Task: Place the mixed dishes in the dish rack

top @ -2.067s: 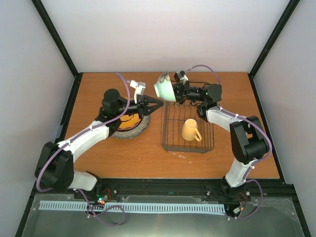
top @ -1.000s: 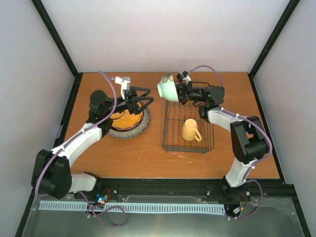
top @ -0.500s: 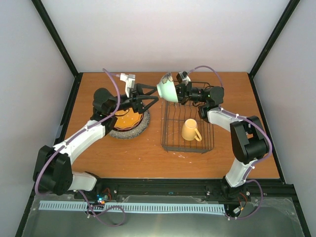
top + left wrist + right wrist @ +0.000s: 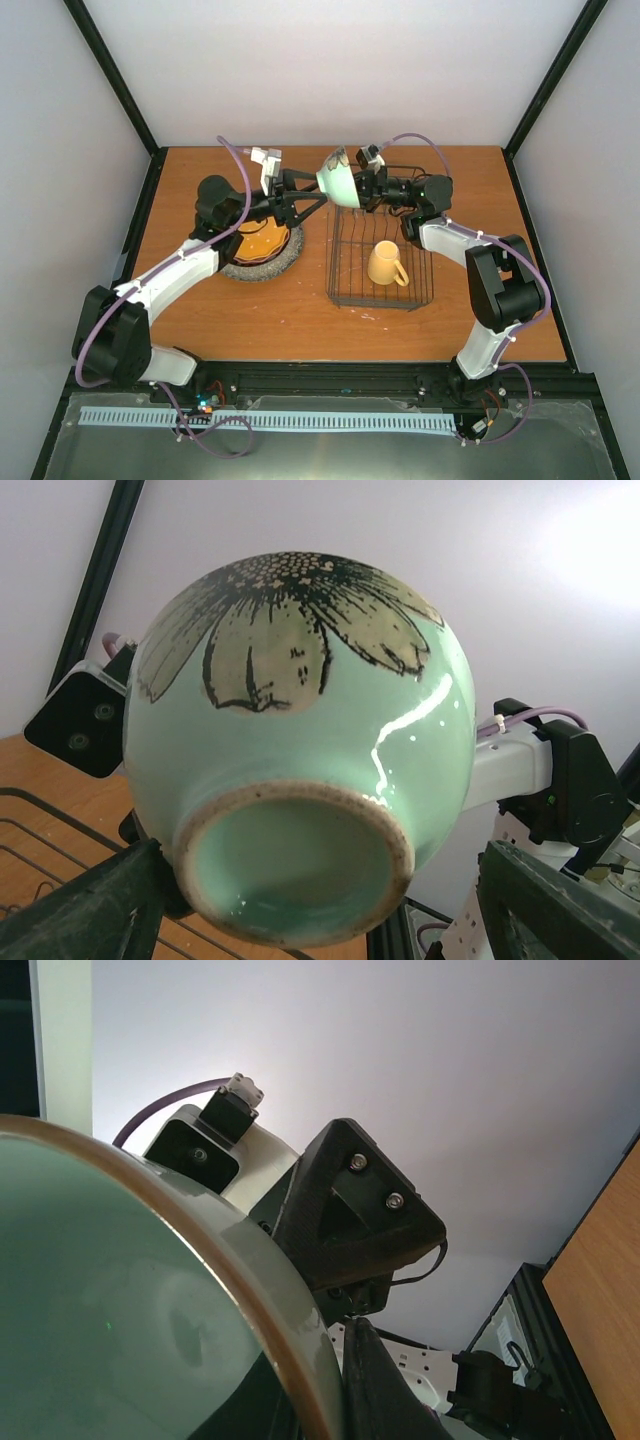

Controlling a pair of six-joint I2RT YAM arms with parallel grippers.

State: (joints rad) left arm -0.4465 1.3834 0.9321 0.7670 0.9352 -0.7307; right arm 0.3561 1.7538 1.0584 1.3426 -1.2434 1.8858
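Top external view: the pale green bowl [image 4: 335, 183] hangs tilted in the air over the far left corner of the dish rack [image 4: 345, 290], its rim pinched by the right gripper [image 4: 360, 186]. The left gripper [image 4: 318, 192] is spread wide, a finger on either side of the bowl's foot. Contact cannot be told. This looks like a handover. The left gripper would need to close firmly before the right lets go, then lower the bowl beside the yellow mug [image 4: 386, 264].
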